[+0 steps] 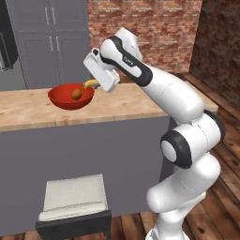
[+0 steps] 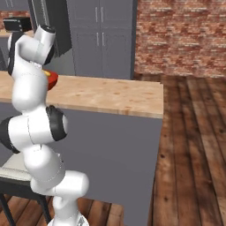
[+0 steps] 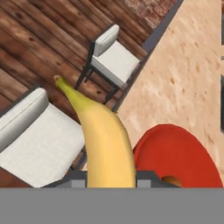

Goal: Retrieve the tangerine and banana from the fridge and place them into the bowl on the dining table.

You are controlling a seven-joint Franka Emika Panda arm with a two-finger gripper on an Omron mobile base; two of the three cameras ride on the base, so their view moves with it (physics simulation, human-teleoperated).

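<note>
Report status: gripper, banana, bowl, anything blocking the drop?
Gripper shut on banana, at the bowl's rim. Tangerine in bowl on dining table. Nothing blocking the drop.

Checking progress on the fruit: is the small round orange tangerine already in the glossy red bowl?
Yes, the small round orange tangerine sits inside the wide glossy red bowl on the light wooden table.

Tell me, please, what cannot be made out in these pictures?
- Left base view: the end effector's fingertips are hidden behind its white body; most of the banana too.
- Right base view: the arm covers most of the bowl.
- Hand view: the bottom band cuts off the banana's gripped end and most of the tangerine.
</note>
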